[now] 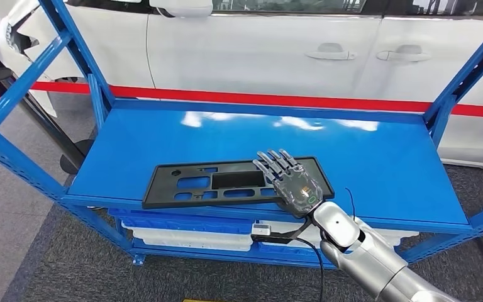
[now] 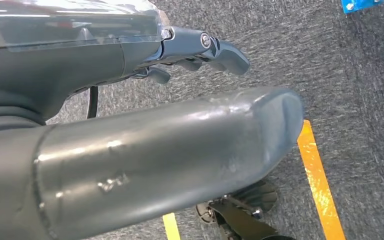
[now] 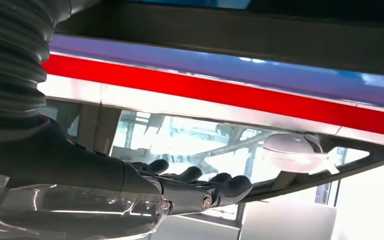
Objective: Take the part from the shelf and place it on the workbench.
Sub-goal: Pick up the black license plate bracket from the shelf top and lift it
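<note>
Our right hand hovers open with fingers straight above the right end of the part, not gripping it. The part, a thin black plastic panel with cut-outs, rests near the front edge of the blue shelf. We judge it light, stiff but bendy, and slippery; the near long edge suits a pinch. Our left hand hangs down, grasping nothing.

White car behind, grey carpet.
</note>
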Controlling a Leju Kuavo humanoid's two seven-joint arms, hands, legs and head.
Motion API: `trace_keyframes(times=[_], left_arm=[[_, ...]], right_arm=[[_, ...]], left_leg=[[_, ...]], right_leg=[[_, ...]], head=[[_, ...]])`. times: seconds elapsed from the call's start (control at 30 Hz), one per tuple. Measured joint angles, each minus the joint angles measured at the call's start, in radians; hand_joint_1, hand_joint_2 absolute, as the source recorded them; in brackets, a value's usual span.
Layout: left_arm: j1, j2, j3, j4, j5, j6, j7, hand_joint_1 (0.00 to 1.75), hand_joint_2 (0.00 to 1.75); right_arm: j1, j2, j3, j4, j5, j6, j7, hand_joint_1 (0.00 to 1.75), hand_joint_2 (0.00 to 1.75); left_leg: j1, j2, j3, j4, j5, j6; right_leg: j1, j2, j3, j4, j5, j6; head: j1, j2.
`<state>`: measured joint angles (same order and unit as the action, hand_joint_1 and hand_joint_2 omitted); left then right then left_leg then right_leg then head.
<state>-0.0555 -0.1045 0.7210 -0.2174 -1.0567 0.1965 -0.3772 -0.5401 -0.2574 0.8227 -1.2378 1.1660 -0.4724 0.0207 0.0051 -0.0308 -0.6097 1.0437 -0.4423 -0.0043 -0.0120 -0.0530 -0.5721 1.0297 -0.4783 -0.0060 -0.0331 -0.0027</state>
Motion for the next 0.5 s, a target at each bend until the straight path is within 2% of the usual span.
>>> trace_keyframes(times=[0.03,0.13,0.2,0.27,0.3,0.33,0.37,0.43,0.47,0.5], left_arm=[[0.001,0.0,0.0,0.0,0.0,0.0,0.0,0.0,0.0],[0.0,0.0,0.0,0.0,0.0,0.0,0.001,0.0,0.0],[-0.003,-0.001,0.0,0.0,0.0,0.0,0.001,0.0,0.0],[-0.004,0.0,0.0,0.0,0.0,-0.001,0.001,0.0,0.0],[-0.005,0.0,0.0,0.0,0.0,-0.002,0.001,0.0,0.0],[-0.004,0.0,0.0,0.0,-0.002,-0.003,0.001,0.0,0.0],[-0.004,-0.001,0.0,0.0,-0.004,-0.005,0.0,0.0,0.0],[-0.004,-0.002,0.001,0.0,-0.01,-0.009,0.001,0.0,0.0],[-0.004,-0.003,0.001,0.0,-0.014,-0.01,0.001,0.0,0.0],[-0.004,-0.003,0.001,0.0,-0.017,-0.011,0.002,0.0,0.0]], right_arm=[[-0.002,0.0,0.001,0.0,0.0,0.0,0.0,0.0,1.75],[-0.007,0.0,0.006,0.0,0.0,0.0,0.0,0.0,1.75],[-0.008,0.004,0.008,0.0,-0.001,0.0,0.0,0.0,1.75],[-0.007,0.011,0.011,0.003,-0.001,0.001,0.0,0.0,1.75],[-0.006,0.013,0.013,0.004,-0.001,0.002,0.0,0.0,1.75],[-0.006,0.015,0.015,0.007,-0.001,0.003,0.002,0.0,1.75],[-0.006,0.015,0.018,0.011,-0.001,0.004,0.004,0.0,1.75],[-0.009,0.017,0.022,0.023,0.0,0.003,0.011,0.0,1.75],[-0.011,0.018,0.024,0.031,0.002,0.003,0.015,0.0,1.75],[-0.013,0.019,0.026,0.04,0.003,0.002,0.018,0.0,1.75]], left_leg=[[-0.003,-0.001,0.001,-0.008,0.001,0.007],[0.001,-0.002,0.009,-0.02,0.01,0.028],[0.005,-0.004,0.013,-0.027,0.016,0.038],[0.005,-0.007,0.013,-0.027,0.016,0.043],[0.005,-0.008,0.014,-0.027,0.015,0.044],[0.005,-0.01,0.015,-0.026,0.013,0.044],[0.005,-0.012,0.017,-0.026,0.011,0.042],[0.005,-0.015,0.022,-0.024,0.006,0.037],[0.002,-0.016,0.022,-0.021,0.003,0.032],[0.001,-0.015,0.02,-0.02,0.001,0.028]], right_leg=[[0.001,0.001,0.001,0.0,0.0,0.005],[-0.003,0.006,-0.001,0.007,-0.011,0.021],[-0.008,0.021,-0.035,0.084,-0.057,0.027],[-0.012,0.034,-0.095,0.21,-0.109,0.031],[-0.014,0.036,-0.118,0.252,-0.117,0.032],[-0.015,0.037,-0.125,0.26,-0.104,0.032],[-0.016,0.036,-0.116,0.232,-0.075,0.031],[-0.015,0.026,-0.065,0.113,-0.002,0.024],[-0.011,0.018,-0.042,0.06,0.018,0.019],[-0.007,0.01,-0.026,0.023,0.024,0.014]], head=[[0.0,0.0],[0.0,0.0],[0.0,0.0],[0.0,0.0],[0.0,0.0],[0.0,0.0],[0.0,0.0],[0.0,0.0],[0.0,0.0],[0.0,0.0]])
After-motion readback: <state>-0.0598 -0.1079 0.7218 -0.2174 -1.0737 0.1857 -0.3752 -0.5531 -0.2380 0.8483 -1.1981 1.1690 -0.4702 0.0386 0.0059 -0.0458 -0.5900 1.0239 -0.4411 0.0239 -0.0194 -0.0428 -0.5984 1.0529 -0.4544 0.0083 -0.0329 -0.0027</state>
